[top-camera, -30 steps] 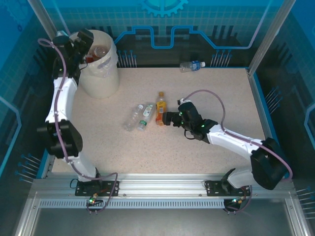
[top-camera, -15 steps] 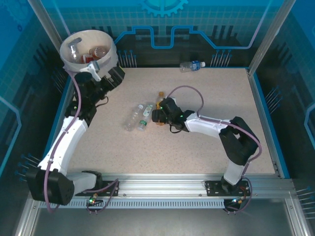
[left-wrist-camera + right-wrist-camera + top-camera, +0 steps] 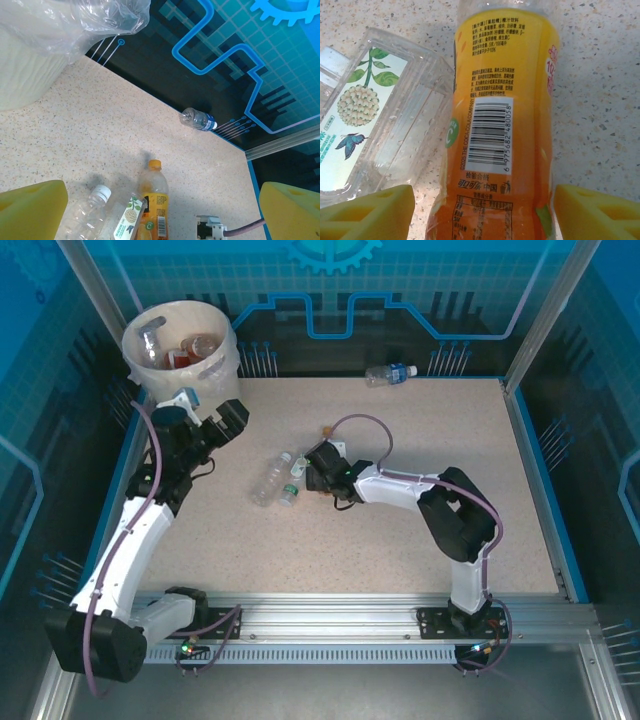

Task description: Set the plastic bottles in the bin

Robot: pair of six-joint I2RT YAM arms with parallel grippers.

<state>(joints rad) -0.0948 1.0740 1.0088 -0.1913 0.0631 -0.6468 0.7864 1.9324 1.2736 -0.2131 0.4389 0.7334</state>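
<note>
**Left to right.** The bin (image 3: 226, 358) stands at the far-left corner of the surface (image 3: 420, 420), with bottles (image 3: 195, 345) inside. The left arm reaches up beside it, its end effector (image 3: 210, 412) spread wide and holding nothing. The right arm folds leftward, and its end effector (image 3: 317, 473), half open, straddles the orange bottle (image 3: 502, 125), one pad (image 3: 370, 215) short of contact. The right wrist view resolves the barcode and the adjacent flower-label bottle (image 3: 380, 110). The left wrist view shows a far bottle (image 3: 197, 120) lying at the back wall.

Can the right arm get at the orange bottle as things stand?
Probably yes: the right gripper straddles the orange bottle, a finger on each side. The flower-label bottle lies close beside it, leaving one finger little room.
</note>
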